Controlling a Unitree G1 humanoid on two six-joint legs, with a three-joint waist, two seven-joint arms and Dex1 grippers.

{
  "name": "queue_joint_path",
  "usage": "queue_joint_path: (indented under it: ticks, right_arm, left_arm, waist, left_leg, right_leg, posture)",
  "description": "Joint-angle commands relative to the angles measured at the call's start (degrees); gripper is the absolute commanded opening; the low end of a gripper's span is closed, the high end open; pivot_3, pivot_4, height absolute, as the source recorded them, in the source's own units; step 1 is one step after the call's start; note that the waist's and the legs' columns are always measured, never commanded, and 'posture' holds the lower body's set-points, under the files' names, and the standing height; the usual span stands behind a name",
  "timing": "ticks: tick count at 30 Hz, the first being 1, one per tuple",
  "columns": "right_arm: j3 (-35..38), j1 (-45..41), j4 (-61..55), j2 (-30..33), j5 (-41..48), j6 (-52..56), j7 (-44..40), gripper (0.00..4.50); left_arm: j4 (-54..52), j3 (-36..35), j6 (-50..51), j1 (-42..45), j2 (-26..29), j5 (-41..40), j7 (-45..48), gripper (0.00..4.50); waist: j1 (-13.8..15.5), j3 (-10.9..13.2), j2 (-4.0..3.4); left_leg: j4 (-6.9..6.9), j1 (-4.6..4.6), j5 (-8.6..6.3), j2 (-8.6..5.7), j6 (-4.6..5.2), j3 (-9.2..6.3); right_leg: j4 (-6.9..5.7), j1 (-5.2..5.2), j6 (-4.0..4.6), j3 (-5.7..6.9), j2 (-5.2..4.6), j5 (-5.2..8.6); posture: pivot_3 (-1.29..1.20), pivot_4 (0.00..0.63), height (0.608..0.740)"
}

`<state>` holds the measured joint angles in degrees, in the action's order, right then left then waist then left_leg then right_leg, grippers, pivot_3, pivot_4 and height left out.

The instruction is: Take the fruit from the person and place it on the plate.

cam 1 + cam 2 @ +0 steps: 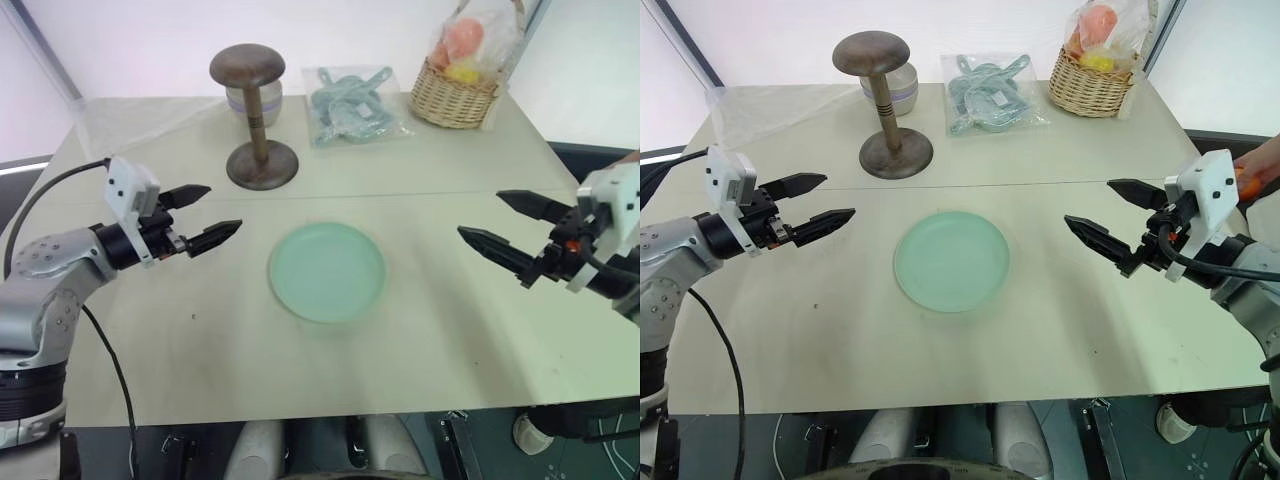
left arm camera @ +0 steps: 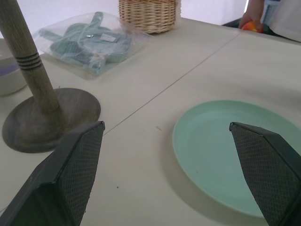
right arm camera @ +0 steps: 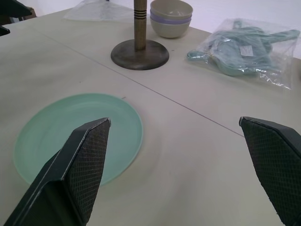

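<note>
Plate (image 1: 951,260): lay bare at frame centre on tabletop (image 1: 1060,330). Left gripper (image 1: 812,205) and right gripper (image 1: 1110,218) flanked it, fingers wide, empty. Fruit (image 1: 1247,181): right edge.

Wooden stand (image 1: 256,115), bagged utensils (image 1: 352,103), wicker basket (image 1: 455,95) line the table's (image 1: 450,340) far edge.
</note>
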<state>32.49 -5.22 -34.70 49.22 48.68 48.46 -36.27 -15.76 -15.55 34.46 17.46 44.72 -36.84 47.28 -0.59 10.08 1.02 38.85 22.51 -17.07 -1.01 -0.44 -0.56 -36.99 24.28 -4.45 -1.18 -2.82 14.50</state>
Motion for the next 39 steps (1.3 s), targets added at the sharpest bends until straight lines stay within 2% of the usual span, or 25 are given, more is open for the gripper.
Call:
queue_joint_path:
  ticks: [1,39]
  right_arm:
    - [1.7,0.4,-2.2,0.6,1.6,0.1,0.9,4.5]
    - [2.6,3.2,-2.3,2.5,4.5,-0.6,2.8,4.5]
  left_arm:
    - [-1.2,-1.7,-0.6,0.5,0.7,-0.4,0.0,4.45]
    - [-1.9,-1.0,1.2,1.4,0.2,-2.2,-0.8,4.45]
  waist:
    - [0.0,0.0,0.0]
    - [0.0,0.0,0.01]
  left_leg:
    - [0.0,0.0,0.0,0.0,0.0,0.0]
    - [0.0,0.01,0.0,0.0,0.0,0.0]
  right_leg:
    - [0.0,0.0,0.0,0.0,0.0,0.0]
    - [0.01,0.01,-0.02,0.0,-0.02,-0.01]
  posture:
    - [0.0,0.15,0.74]
    - [0.0,0.15,0.74]
